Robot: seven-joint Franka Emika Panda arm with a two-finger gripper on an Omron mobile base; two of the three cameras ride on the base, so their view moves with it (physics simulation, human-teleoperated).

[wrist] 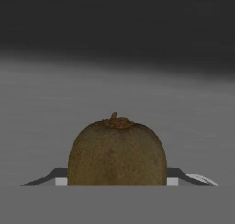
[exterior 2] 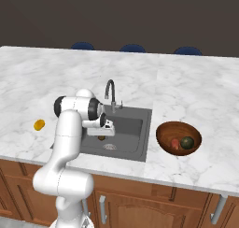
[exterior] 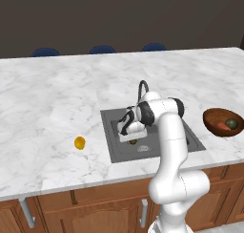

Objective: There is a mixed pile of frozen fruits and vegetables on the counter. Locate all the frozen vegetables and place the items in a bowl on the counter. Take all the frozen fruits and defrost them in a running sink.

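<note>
Between the fingers: olive-brown ball is clamped by gripper.
Below gripper: sink floor.
Left of gripper: yellow-orange ball on counter.
Right of gripper: bowl, two pieces inside.

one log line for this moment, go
gripper: shut on kiwi | over sink | bowl: carrot, green ball | orange ball: on counter

One olive-brown ball, low centre of the hand view. One yellow-orange ball at left of the left base view. One wooden bowl at right, with two pieces inside: one dark green ball, one red-orange piece. One sink, one faucet, one worktop. Three blue rounded shapes along the top edge.
</note>
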